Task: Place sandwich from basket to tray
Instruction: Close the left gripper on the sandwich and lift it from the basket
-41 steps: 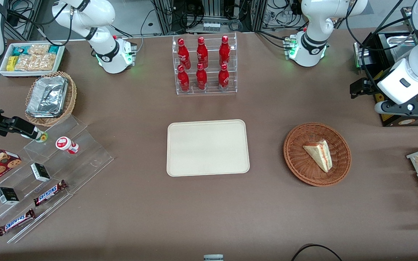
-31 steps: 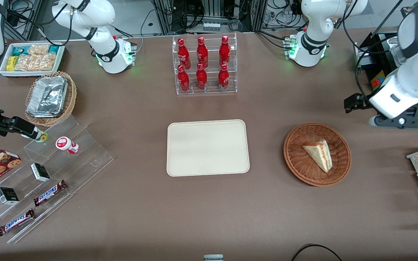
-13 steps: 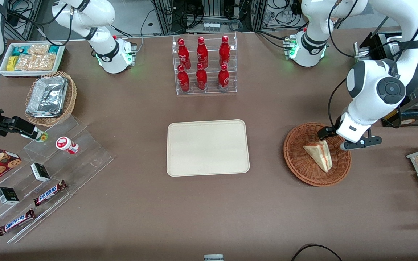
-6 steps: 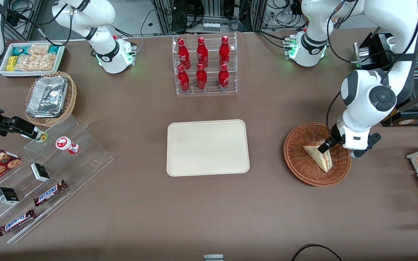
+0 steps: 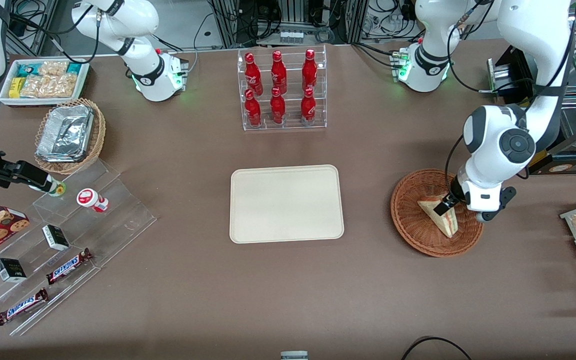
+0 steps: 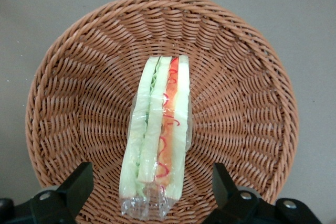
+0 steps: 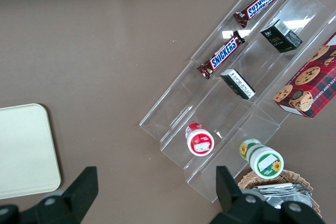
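With its fingers (image 6: 79, 184) spread open, the gripper (image 6: 149, 195) hangs over the sandwich (image 6: 157, 135) in the basket (image 6: 247, 108) and should descend straight, then close gently on the bread faces.

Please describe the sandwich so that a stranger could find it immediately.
Find the cream tray at the table's middle, then the round reddish-brown basket beside it, under the gripper with open jaws. The sandwich lies inside: the only white bread wedge, with red and green filling.

Wrapped sandwich (image 6: 157, 145) on edge in wicker basket (image 5: 410, 227) — pincer (image 6: 149, 195) hovers above it; tray (image 5: 286, 203) bare.
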You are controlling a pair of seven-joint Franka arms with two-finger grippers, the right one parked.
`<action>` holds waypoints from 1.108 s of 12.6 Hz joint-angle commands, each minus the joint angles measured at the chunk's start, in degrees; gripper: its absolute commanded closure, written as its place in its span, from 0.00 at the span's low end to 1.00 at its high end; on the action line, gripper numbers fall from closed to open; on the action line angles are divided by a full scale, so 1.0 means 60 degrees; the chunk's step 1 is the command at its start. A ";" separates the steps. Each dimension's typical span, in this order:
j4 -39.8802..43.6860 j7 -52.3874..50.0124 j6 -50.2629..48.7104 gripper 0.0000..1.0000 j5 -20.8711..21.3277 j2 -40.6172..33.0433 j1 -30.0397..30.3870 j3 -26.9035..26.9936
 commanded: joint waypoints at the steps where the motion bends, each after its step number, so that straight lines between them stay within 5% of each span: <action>1: 0.0034 -0.0177 0.0323 0.00 0.0074 0.0341 -0.0063 0.0018; 4: 0.0033 -0.0177 0.0470 0.03 0.0074 0.0575 -0.0063 0.0018; 5: 0.0033 -0.0191 0.0485 0.19 0.0074 0.0591 -0.0063 0.0018; 8: 0.0004 -0.0177 0.0456 1.00 0.0074 0.0591 -0.0063 0.0018; 14: 0.0704 0.0553 -0.0974 1.00 0.0088 0.0167 -0.0078 -0.0055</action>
